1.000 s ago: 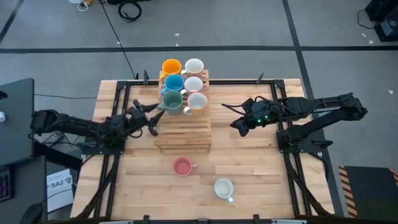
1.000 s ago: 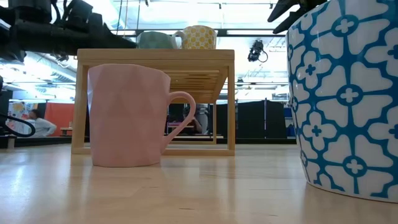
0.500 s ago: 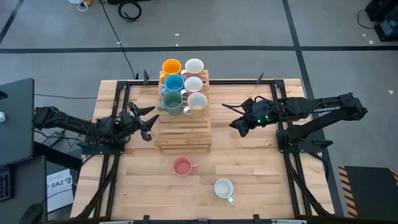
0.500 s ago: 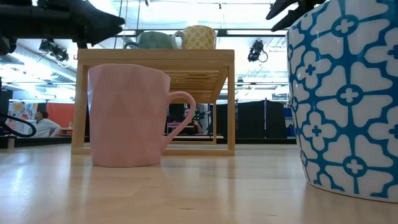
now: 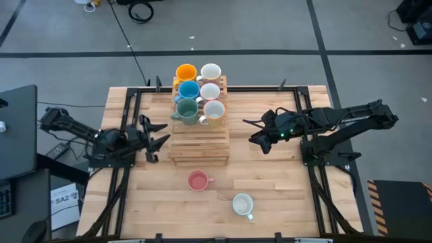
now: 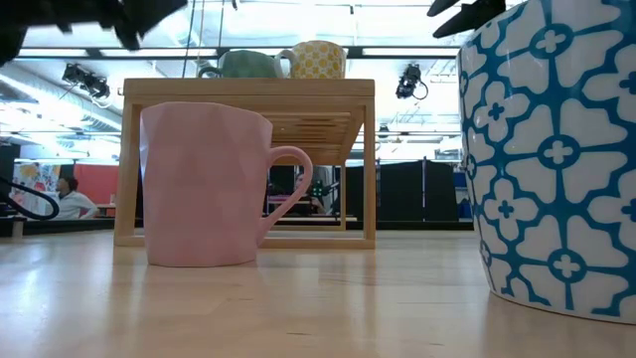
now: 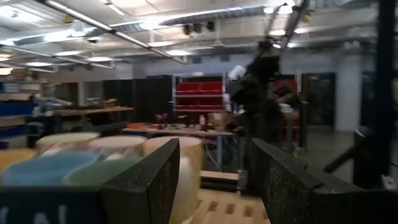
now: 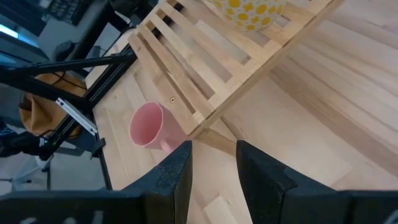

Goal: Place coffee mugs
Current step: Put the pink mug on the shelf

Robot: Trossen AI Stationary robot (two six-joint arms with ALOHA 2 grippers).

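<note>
Six mugs stand on a slatted wooden rack [image 5: 198, 138]: orange [image 5: 185, 72], blue [image 5: 189, 89], dark green [image 5: 186, 108], two white [image 5: 210, 71], and a yellow-dotted one [image 5: 214, 110]. A pink mug [image 5: 198, 180] and a white mug with a blue pattern [image 5: 243, 203] stand on the table nearer the front. My left gripper [image 5: 162, 133] is open, left of the rack and clear of the green mug [image 7: 99, 171]. My right gripper [image 5: 251, 131] is open and hovers right of the rack, with the pink mug [image 8: 149, 124] ahead of its fingers.
Black frame rails [image 5: 128, 108] run along the table's left and right sides. Bare slats make up the rack's near half [image 8: 205, 68]. Open wood lies between the rack and the two front mugs [image 6: 204, 184]. In the low view the patterned mug [image 6: 556, 149] fills the right.
My left gripper has risen and shifted a little toward the table's front edge, staying open. The mugs have not moved.
</note>
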